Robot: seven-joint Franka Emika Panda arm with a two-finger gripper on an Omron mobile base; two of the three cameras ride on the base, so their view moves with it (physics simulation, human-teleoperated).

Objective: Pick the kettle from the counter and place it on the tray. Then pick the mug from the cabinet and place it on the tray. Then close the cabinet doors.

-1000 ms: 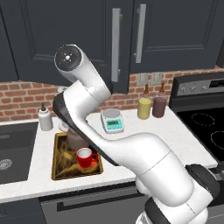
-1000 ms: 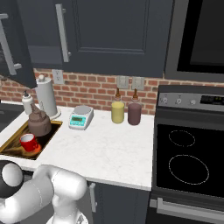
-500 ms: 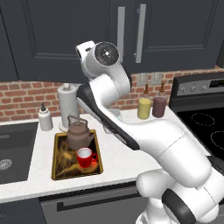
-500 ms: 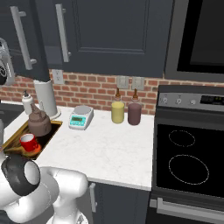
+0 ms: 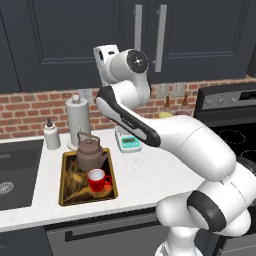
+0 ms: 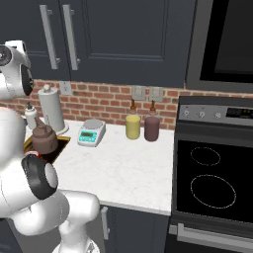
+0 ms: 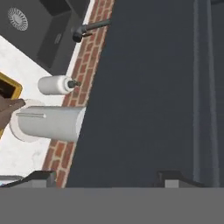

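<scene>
The brown kettle (image 5: 91, 153) and the red mug (image 5: 97, 179) both stand on the black, gold-rimmed tray (image 5: 68, 194) on the white counter (image 5: 145, 177). In the right base view the kettle (image 6: 44, 139) shows beside my arm. My white hand (image 5: 106, 64) is raised against the left cabinet door (image 5: 75, 45). Both cabinet doors look flush, their silver handles (image 5: 138, 26) side by side. In the hand view my gripper (image 7: 107, 178) is open with nothing between its tips, facing the dark door panel (image 7: 140, 87) at close range.
A paper-towel roll (image 5: 78, 119) and a soap bottle (image 5: 51, 136) stand behind the tray, with the sink (image 5: 15, 170) to the left. A scale (image 6: 91, 132) and two jars (image 6: 132, 126) sit mid-counter. The black stovetop (image 6: 210, 183) lies to the right.
My arm has risen from over the tray and swung right, up to the cabinet. The left cabinet door has gone from ajar to flush with the right one.
</scene>
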